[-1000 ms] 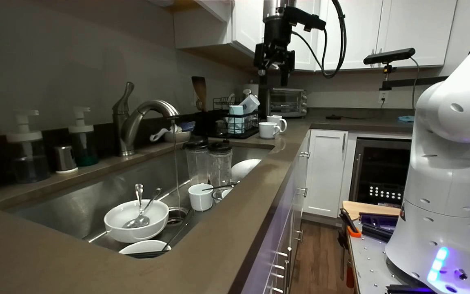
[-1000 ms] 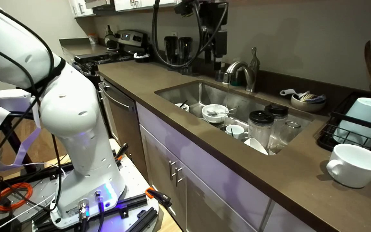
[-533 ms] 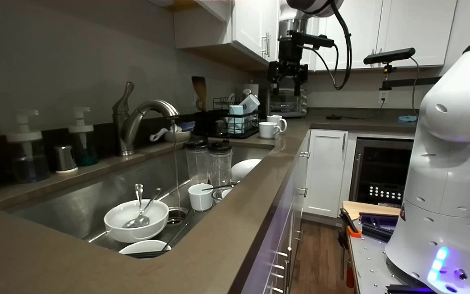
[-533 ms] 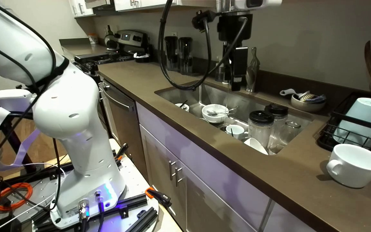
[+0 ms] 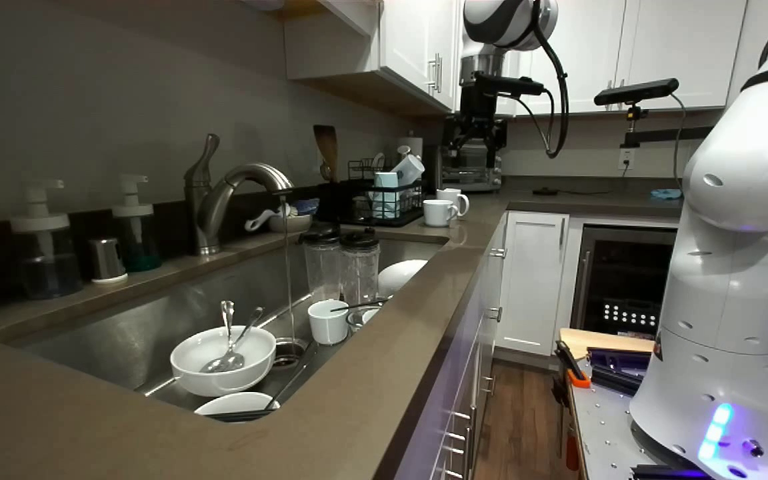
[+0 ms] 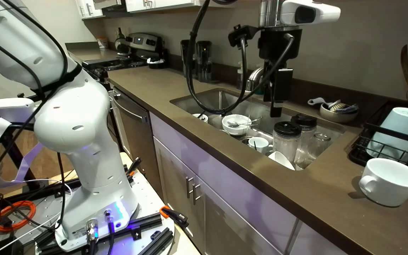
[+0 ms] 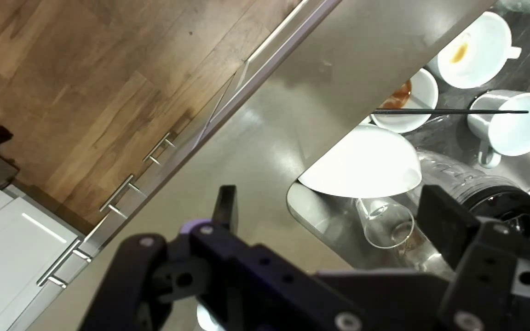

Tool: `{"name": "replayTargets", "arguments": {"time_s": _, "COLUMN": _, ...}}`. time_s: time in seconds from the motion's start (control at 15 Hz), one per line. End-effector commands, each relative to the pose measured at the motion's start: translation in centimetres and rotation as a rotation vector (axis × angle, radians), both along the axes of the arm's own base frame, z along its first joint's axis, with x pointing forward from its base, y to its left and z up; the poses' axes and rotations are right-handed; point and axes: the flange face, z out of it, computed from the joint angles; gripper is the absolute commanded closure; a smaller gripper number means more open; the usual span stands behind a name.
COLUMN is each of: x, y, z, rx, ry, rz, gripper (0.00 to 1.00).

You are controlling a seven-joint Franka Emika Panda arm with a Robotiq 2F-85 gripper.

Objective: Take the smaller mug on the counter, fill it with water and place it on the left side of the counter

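The smaller mug [image 5: 436, 213], white with a loop handle, stands upright on the dark counter [image 5: 371, 407] beside the dish rack. In an exterior view it stands at the right [image 6: 390, 182]. The larger white mug [image 5: 451, 195] is just behind it. In the wrist view, a white edge [image 7: 207, 318] at the bottom, mostly hidden by a finger, may be a mug. My gripper [image 5: 472, 159] is open and empty, high above the sink's rack-side end [image 6: 274, 106]. In the wrist view its fingers [image 7: 329, 200] are wide apart over the sink corner.
Water runs from the chrome faucet [image 5: 251, 175] into the sink [image 6: 220, 97]. The sink holds a white bowl [image 5: 224, 360], cups, a glass [image 7: 388, 223] and lidded jars [image 6: 287, 140]. A black dish rack [image 5: 397, 203] stands near the mugs. Cabinets [image 5: 411, 53] hang above.
The gripper has come down and moved along the sink, away from the faucet and toward the mugs' end of the counter. It stays open. The mugs have not moved.
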Motion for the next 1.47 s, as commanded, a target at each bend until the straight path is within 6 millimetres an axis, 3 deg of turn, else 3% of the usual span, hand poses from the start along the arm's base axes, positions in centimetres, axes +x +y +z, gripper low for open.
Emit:
{"name": "replayTargets", "arguments": {"time_s": 0.0, "x": 0.0, "y": 0.0, "z": 0.1, "rx": 0.000, "ry": 0.000, "rz": 0.000, "gripper": 0.00}}
{"name": "replayTargets", "arguments": {"time_s": 0.33, "x": 0.3, "y": -1.2, "z": -0.3, "rx": -0.033, "ry": 0.010, "rz": -0.001, "gripper": 0.00}}
{"name": "replayTargets", "arguments": {"time_s": 0.73, "x": -0.6, "y": -7.3, "z": -0.7, "rx": -0.063, "ry": -0.016, "rz": -0.032, "gripper": 0.00}}
{"name": "replayTargets", "arguments": {"time_s": 1.07, "x": 0.1, "y": -13.1, "z": -2.0, "rx": -0.082, "ry": -0.032, "rz": -0.036, "gripper": 0.00}}
{"name": "replayTargets", "arguments": {"time_s": 1.4, "x": 2.7, "y": -15.1, "z": -3.7, "rx": -0.083, "ry": -0.018, "rz": 0.048, "gripper": 0.00}}
